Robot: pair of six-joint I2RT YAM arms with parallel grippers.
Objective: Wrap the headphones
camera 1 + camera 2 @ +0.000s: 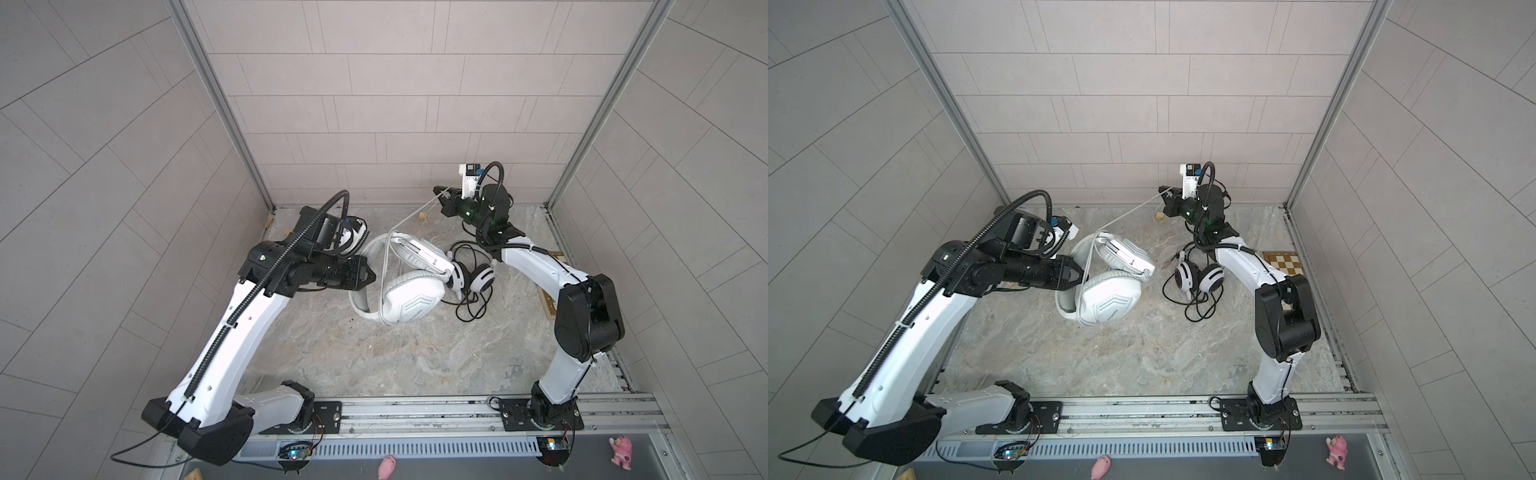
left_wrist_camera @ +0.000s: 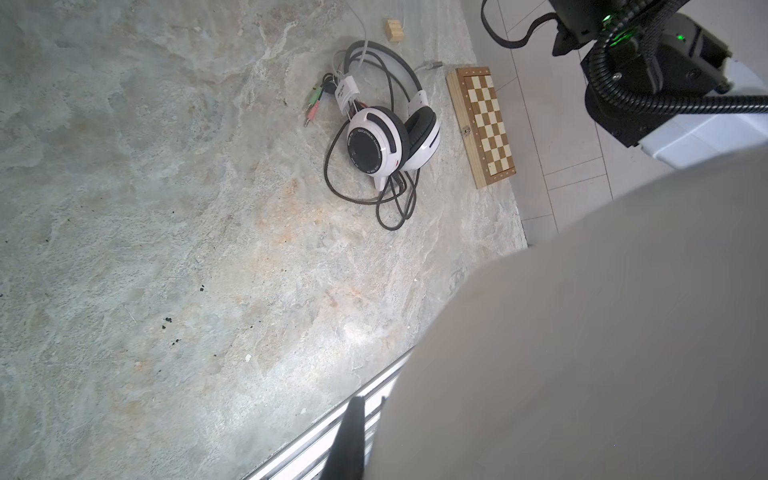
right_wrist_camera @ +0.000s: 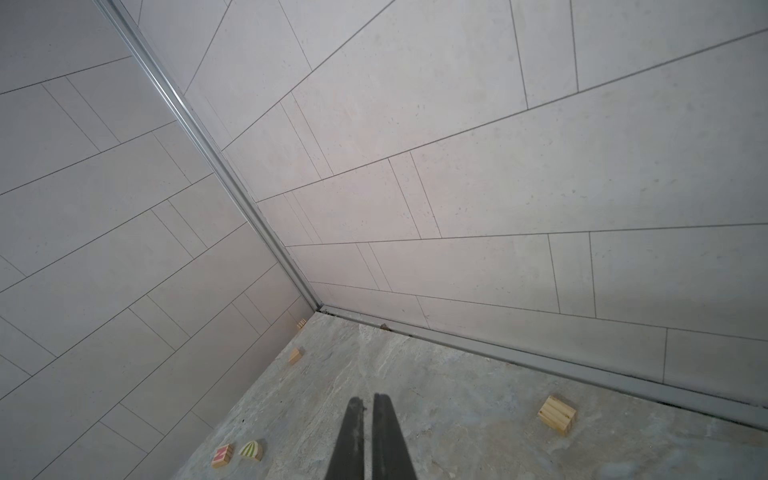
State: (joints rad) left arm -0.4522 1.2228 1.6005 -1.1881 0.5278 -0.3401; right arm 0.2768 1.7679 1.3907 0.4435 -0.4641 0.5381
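The marble-patterned table (image 1: pixel 395 365) is seen in both top views. Over its middle the white headset (image 1: pixel 409 303) is held, its headband clamped in the closed left gripper (image 1: pixel 371 274). The black-and-white headset (image 1: pixel 478 278) is laid on the table just beside it, by the right arm, with its black cable (image 1: pixel 469 311) loose around it. The grey cable (image 1: pixel 415 214) is drawn taut from the white headset to the right gripper (image 1: pixel 438 192), which is closed on it near the back wall.
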